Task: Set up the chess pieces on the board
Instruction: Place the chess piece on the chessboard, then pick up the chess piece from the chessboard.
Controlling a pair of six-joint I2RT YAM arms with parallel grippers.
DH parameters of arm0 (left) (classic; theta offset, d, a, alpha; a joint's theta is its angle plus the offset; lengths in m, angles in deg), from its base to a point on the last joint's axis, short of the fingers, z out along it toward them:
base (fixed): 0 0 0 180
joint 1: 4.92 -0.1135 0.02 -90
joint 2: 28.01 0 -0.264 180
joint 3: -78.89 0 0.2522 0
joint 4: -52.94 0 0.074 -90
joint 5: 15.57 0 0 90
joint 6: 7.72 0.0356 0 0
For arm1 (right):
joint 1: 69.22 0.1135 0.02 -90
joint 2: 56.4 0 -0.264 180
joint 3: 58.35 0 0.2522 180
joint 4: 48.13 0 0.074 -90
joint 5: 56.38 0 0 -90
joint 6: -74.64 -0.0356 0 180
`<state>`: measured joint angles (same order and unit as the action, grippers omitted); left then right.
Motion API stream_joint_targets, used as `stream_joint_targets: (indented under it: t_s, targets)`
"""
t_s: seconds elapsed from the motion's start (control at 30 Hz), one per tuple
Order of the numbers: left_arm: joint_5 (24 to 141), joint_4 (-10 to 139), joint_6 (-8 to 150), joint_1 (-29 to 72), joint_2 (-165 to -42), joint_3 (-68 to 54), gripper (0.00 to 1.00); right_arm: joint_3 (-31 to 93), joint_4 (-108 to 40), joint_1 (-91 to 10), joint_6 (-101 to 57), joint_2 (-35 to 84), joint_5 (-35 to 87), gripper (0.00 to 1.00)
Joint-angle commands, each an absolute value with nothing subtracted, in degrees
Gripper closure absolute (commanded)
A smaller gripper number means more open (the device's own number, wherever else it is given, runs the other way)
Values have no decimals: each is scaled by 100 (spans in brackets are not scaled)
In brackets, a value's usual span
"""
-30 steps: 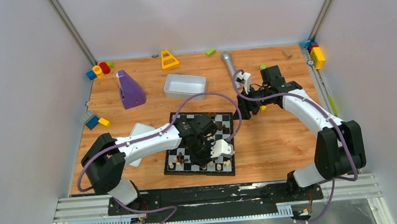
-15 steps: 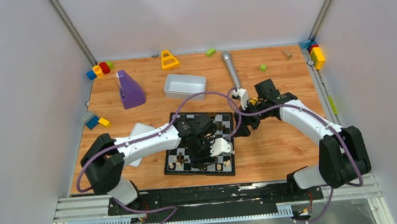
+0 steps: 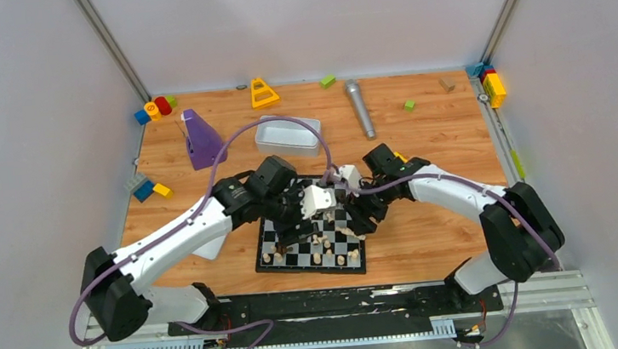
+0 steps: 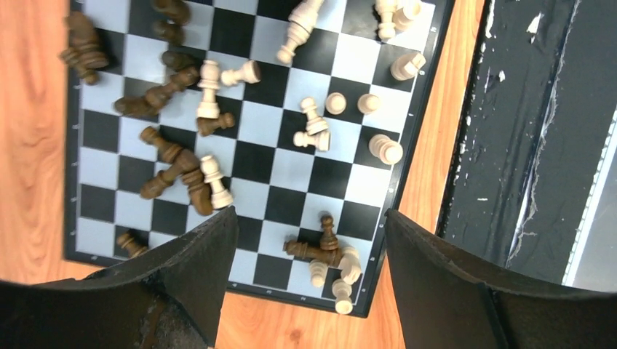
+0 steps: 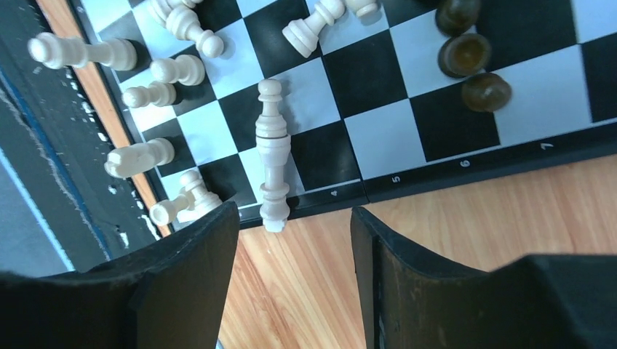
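The board (image 3: 295, 260) lies at the near middle of the table, strewn with pale and dark chess pieces, many on their sides. My left gripper (image 3: 318, 199) hangs over its middle. In the left wrist view the left gripper (image 4: 311, 214) is open and empty, above a small heap of pieces (image 4: 327, 251) at a corner of the board (image 4: 291, 169). My right gripper (image 3: 359, 212) hovers at the board's right edge. In the right wrist view the right gripper (image 5: 292, 211) is open; just ahead of it a pale piece (image 5: 271, 156) lies with its head over the edge of the board (image 5: 378, 138).
A white tray (image 3: 288, 134), a purple object (image 3: 201, 140) and a grey cylinder (image 3: 359, 108) lie behind the board. Coloured blocks (image 3: 154, 110) sit at the far corners and left edge. A white lid (image 3: 207, 248) lies partly under the left arm. A black rail (image 4: 524, 145) borders the near edge.
The left gripper opened and drew back from the board's near part to its middle. The right arm came down from near the board's far right corner to the board's right edge.
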<state>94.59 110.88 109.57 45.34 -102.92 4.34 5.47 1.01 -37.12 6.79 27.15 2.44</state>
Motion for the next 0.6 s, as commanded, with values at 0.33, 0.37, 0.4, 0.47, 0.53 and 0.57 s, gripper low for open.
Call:
stream_joint_targets:
  t_s: [0.33,0.37,0.4,0.47,0.53,0.57]
  targets:
    - [9789,10824,10706,3719,-9404,638,19,544,-240,-2925,853,3252,1186,66]
    - [9794,10808,10689,3701,-9398,648,19,558,-240,-2915,862,3268,1204,68]
    - [9817,10785,10685,3670,-9394,649,19,566,-236,-2910,876,3271,1206,70]
    - [9866,10745,10652,3602,-9393,651,19,556,-237,-2890,890,3254,1223,73]
    - [9928,10695,10623,3516,-9378,655,19,543,-236,-2874,920,3235,1257,77]
    - [9960,10673,10596,3481,-9368,663,19,534,-237,-2864,930,3222,1287,79]
